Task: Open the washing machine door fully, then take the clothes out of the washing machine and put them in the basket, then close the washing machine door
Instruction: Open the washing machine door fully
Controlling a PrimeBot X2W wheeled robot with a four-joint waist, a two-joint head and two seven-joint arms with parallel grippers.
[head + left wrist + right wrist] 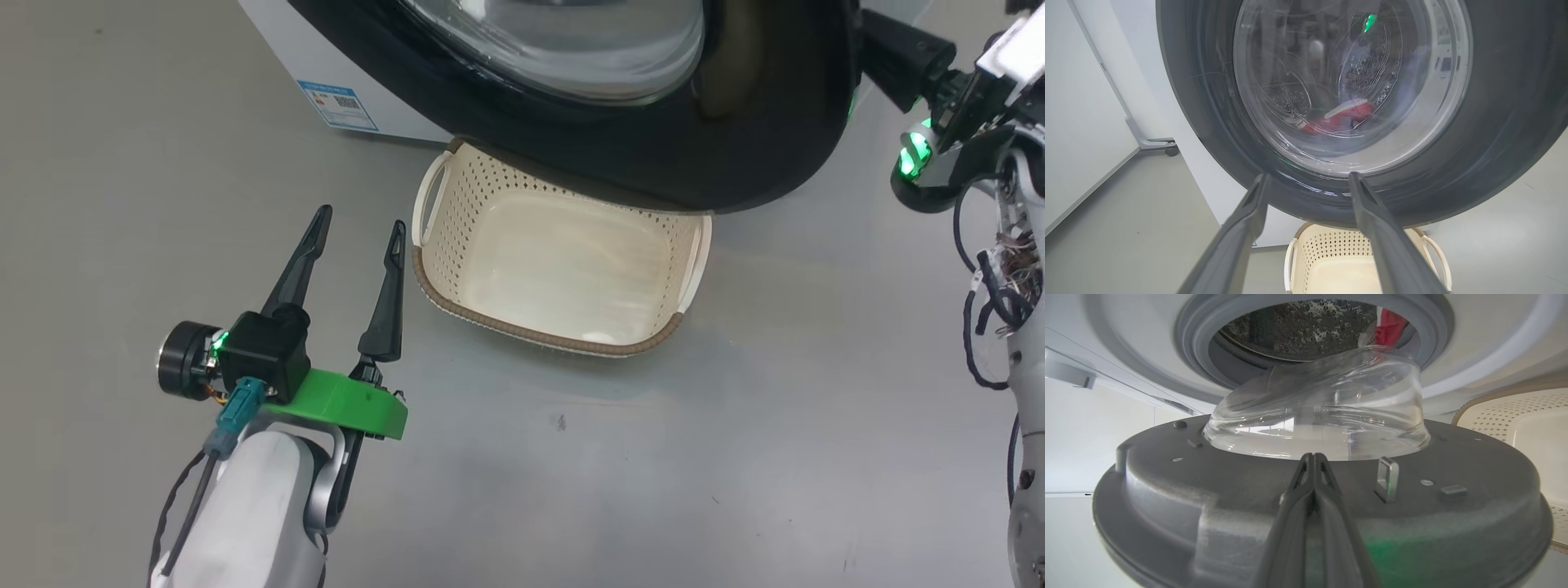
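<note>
The washing machine door (735, 163), with its black rim and glass bowl, stands partly open over the cream basket (563, 269), which has nothing in it. My left gripper (360, 220) is open and holds nothing, left of the basket, pointing at the door's outer face (1208, 122). Through the glass, red and white clothes (1343, 118) lie in the drum. My right gripper (1312, 457) is shut on nothing; its fingers lie across the door's grey inner face (1167, 490) up to the glass bowl (1314, 416). Behind are the washing machine's gasket (1196, 339) and red clothes (1388, 328).
The washing machine's white front (277, 41) carries a blue sticker (339, 104). Grey floor (571, 457) spreads around the basket. A white panel on a wheeled foot (1155, 143) stands to the left. My right arm with loose cables (996, 286) is at the right edge.
</note>
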